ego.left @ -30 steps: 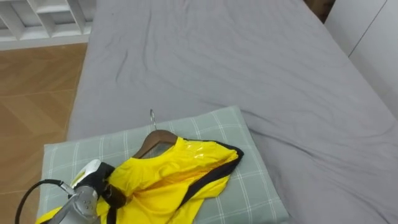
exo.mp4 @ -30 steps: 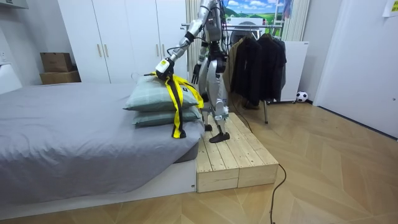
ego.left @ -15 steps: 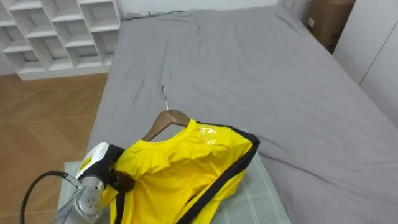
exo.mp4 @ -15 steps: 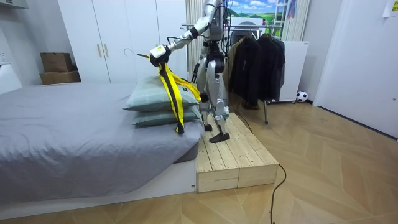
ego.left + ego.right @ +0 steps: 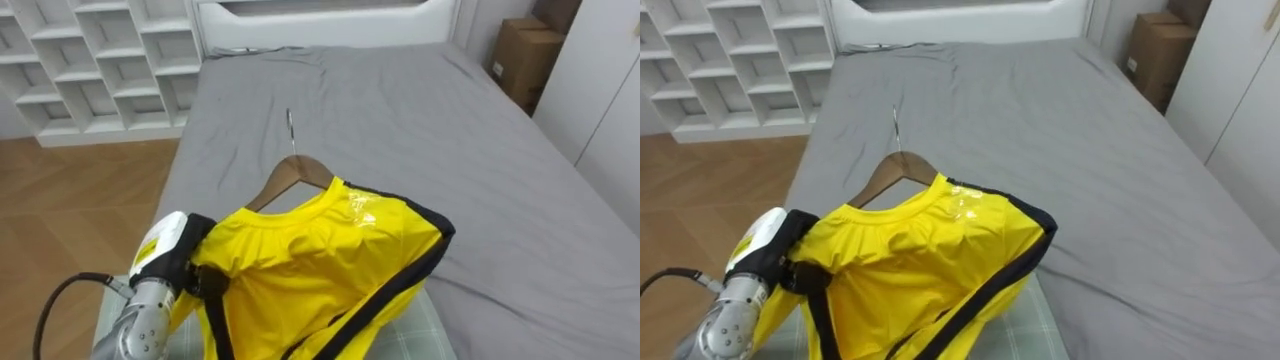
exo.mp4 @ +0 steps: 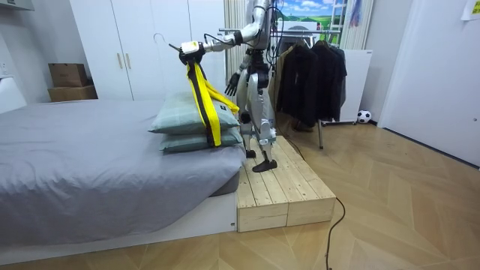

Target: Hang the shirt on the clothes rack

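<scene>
Left hand (image 5: 180,262) tight on yellow shirt (image 5: 320,265)

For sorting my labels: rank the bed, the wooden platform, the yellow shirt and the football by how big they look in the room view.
1. bed, by far the largest
2. wooden platform, though it lies nearer the camera
3. yellow shirt
4. football, the smallest
</scene>
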